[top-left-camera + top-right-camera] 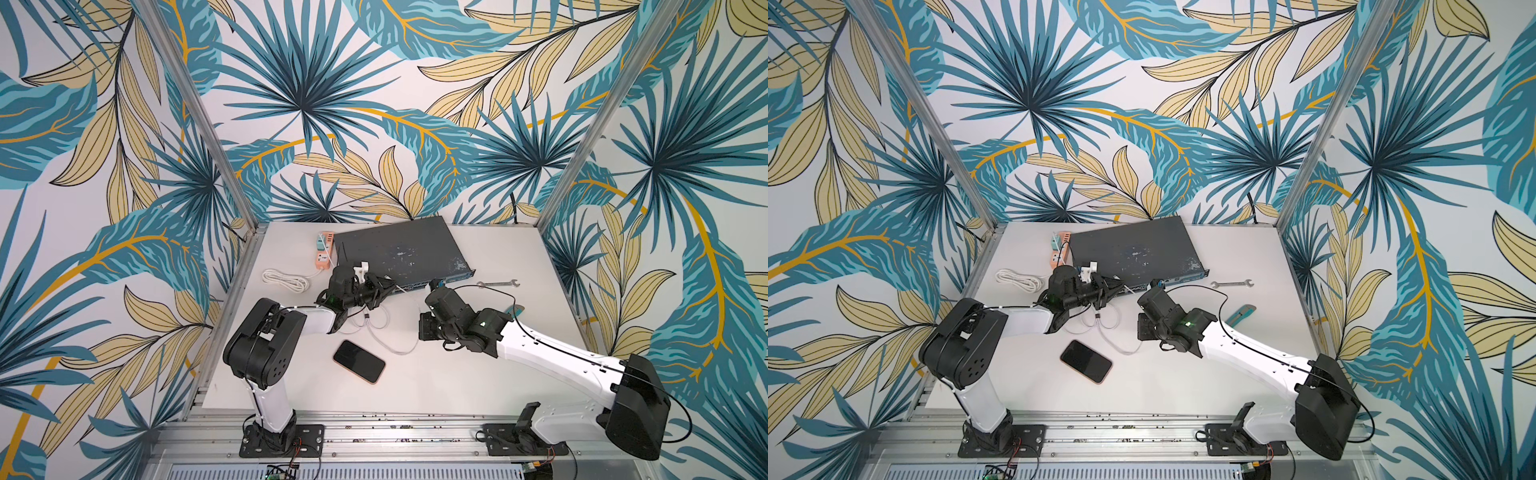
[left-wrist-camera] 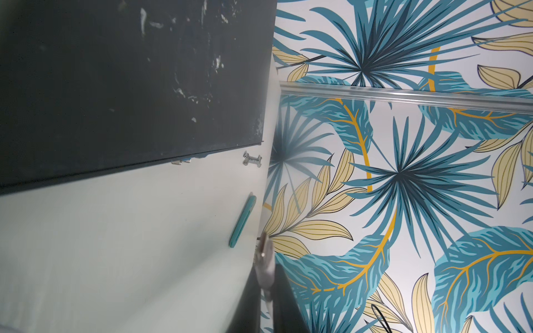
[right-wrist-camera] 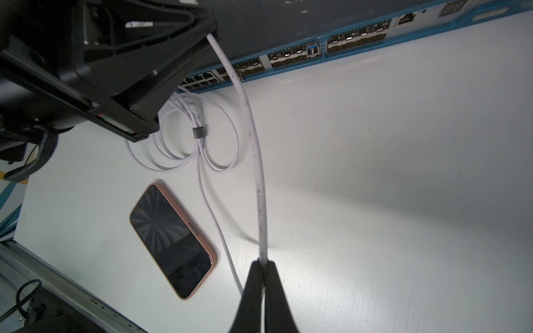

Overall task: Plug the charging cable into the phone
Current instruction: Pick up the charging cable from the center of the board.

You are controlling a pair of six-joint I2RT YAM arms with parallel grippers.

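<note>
Cable (image 3: 255, 150) pinched in right gripper (image 3: 263, 263), phone (image 3: 171, 239) near

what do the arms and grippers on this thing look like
The left arm and right arm have glossy white shells, bulky black joints and black base plates. A thin black wire runs along the right one. The right wrist shows a small green light. The left gripper and right gripper are black with tapered fingers.
</note>
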